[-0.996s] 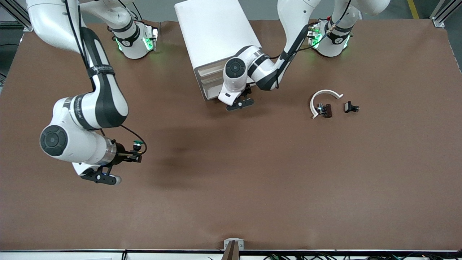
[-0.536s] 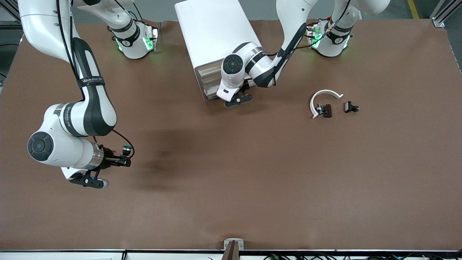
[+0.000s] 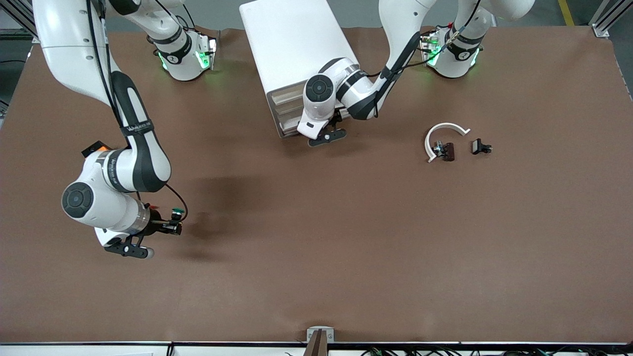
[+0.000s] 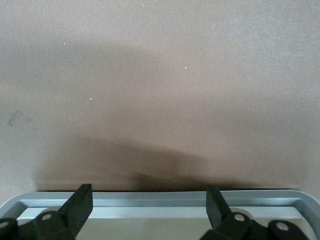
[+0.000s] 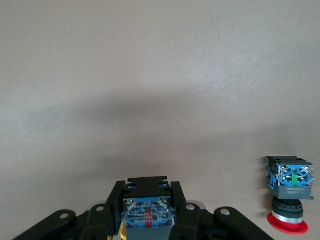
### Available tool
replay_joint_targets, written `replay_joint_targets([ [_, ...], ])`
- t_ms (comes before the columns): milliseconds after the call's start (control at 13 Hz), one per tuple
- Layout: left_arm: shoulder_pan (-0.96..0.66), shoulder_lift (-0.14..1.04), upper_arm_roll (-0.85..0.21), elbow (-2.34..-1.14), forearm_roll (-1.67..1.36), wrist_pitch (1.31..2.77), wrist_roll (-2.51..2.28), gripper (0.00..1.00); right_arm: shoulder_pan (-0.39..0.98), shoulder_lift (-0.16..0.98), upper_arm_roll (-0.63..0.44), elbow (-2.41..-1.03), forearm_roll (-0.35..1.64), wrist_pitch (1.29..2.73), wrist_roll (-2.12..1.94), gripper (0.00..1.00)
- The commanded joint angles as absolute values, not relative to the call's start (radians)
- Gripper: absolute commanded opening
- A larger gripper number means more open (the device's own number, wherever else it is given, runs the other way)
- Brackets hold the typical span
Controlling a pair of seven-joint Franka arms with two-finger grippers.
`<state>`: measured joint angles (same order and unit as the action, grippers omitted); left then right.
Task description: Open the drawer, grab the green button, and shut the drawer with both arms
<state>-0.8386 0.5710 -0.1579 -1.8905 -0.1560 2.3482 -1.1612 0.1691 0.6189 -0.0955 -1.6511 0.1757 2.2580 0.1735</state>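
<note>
Right gripper (image 3: 174, 225), lower frame, over the table's right-arm end, clenched on the button (image 3: 176, 212): taking done. Left gripper (image 3: 330, 132), fingers spread, at the drawer (image 4: 260, 198), upper middle; barely moving

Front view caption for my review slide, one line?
Right gripper, shut on the green button, hangs over the table's right-arm end; open left gripper at the white cabinet drawer front.

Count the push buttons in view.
2. A green-capped button is clamped in the right pincer, over the right arm's end of the table. A red-capped button lies on the table close by. More may be hidden under the arm or in the drawers.
</note>
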Motion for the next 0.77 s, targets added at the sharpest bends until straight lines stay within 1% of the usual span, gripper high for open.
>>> replay_joint_targets([
  [0, -0.792, 0.546, -0.181, -1.908, -0.152, 2.346, -1.145, 1.0, 0.155, 0.606, -0.078, -1.692, 0.16, 2.281, 0.164, 0.0],
  [307, -0.779, 0.554, -0.181, -1.867, -0.219, 2.292, -1.114, 1.0, 0.14, 0.604, -0.078, -1.724, 0.103, 2.302, 0.163, 0.0],
  [536, -0.781, 0.551, -0.201, -1.858, -0.305, 2.247, -1.1, 1.0, 0.132, 0.606, -0.078, -1.798, 0.065, 2.399, 0.161, 0.0],
  [690, -0.781, 0.545, -0.209, -1.853, -0.368, 2.214, -1.1, 1.0, 0.118, 0.606, -0.078, -1.816, 0.064, 2.418, 0.161, 0.0],
])
